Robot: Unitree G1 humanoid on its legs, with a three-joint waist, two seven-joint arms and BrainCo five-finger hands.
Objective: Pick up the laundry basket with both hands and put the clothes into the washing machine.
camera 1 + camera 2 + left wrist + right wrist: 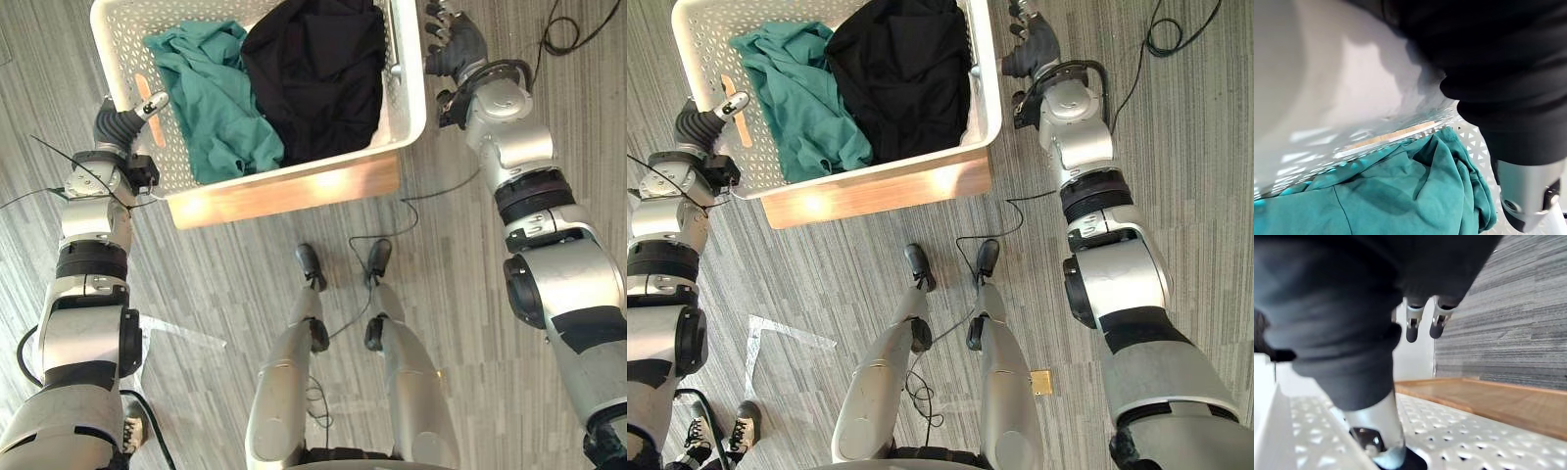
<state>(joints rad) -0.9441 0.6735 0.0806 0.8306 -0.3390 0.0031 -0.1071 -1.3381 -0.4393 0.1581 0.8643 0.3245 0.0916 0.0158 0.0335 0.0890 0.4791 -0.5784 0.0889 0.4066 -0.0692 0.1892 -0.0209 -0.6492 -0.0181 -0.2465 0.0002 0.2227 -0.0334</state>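
Observation:
A white perforated laundry basket [409, 93] rests on a low wooden stand [294, 191] on the floor ahead of me. Inside it lie a teal garment [211, 98] on the left and a black garment [318, 73] on the right. My left hand [120, 125] is at the basket's left rim, its thumb [154, 102] hooked over the edge above the teal cloth [1400, 196]; its fingers are hidden under the rim. My right hand [455, 44] is at the right rim, with the thumb [1378, 440] close to the perforated wall and the fingers [1411, 328] spread beside it.
Grey striped carpet surrounds the stand. A person's shoes [720, 433] stand at the lower left, near a taped mark [774, 338] on the floor. A small brass floor plate [1040, 380] lies to the lower right.

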